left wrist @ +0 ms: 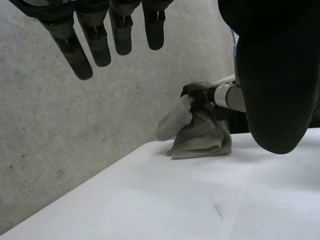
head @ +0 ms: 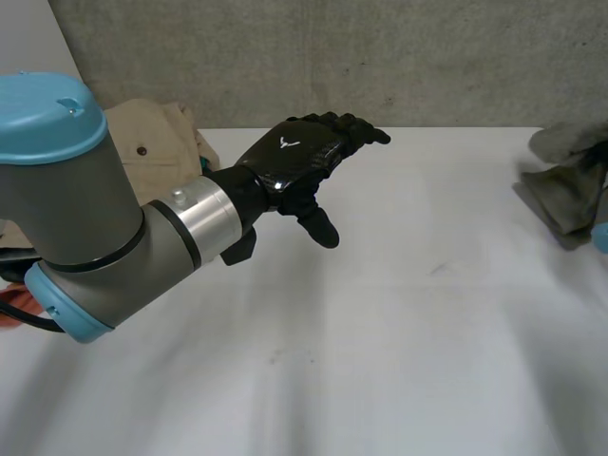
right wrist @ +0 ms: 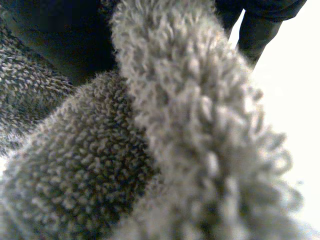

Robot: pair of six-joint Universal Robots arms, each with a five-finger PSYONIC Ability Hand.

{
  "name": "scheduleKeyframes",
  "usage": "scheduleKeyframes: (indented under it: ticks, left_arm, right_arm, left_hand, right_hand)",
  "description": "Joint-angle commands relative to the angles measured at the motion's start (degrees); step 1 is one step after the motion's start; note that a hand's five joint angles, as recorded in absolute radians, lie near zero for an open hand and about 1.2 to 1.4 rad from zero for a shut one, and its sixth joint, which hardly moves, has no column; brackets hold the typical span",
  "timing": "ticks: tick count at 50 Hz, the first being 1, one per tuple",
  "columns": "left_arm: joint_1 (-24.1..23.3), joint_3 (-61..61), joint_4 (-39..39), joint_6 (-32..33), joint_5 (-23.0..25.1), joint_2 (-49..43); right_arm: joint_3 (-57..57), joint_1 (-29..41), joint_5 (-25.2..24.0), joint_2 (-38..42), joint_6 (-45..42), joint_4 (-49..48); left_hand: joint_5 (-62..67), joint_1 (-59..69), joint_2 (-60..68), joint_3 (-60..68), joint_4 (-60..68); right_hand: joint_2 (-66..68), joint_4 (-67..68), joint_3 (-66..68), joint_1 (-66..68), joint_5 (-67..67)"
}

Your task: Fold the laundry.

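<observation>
Grey concrete wall (head: 380,57) right behind white table (head: 399,361), w/ even light

The left hand (head: 290,157) is held above the white surface (head: 399,361), with its fingers stretched out straight and the thumb pointed downward. A beige garment (head: 157,142) is seen behind and to the left of that hand. A grey towel (head: 570,185) is seen bunched up well to the hand's right, at the surface's edge.
</observation>
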Motion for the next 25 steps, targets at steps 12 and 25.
scheduleKeyframes:
  ticks: [12, 25]
  left_arm:
    - [-1.89, -0.6, 0.79, 0.01, -0.6, -0.99]
    - [-2.59, -0.86, 0.62, -0.08, -0.68, -0.64]
  right_arm:
    - [11.81, -2.87, -7.76, -3.9, -5.13, 10.45]
    - [21.5, -5.34, -3.81, -12.87, -19.63, 10.02]
  left_hand:
    - [4.5, 4.86, 4.27, 3.95, 4.49]
    - [4.5, 4.86, 4.27, 3.95, 4.49]
  right_hand:
    - [-55.84, -58.65, -56.49, -49.69, -55.71]
    - [-55.84, -58.65, -56.49, -49.69, -55.71]
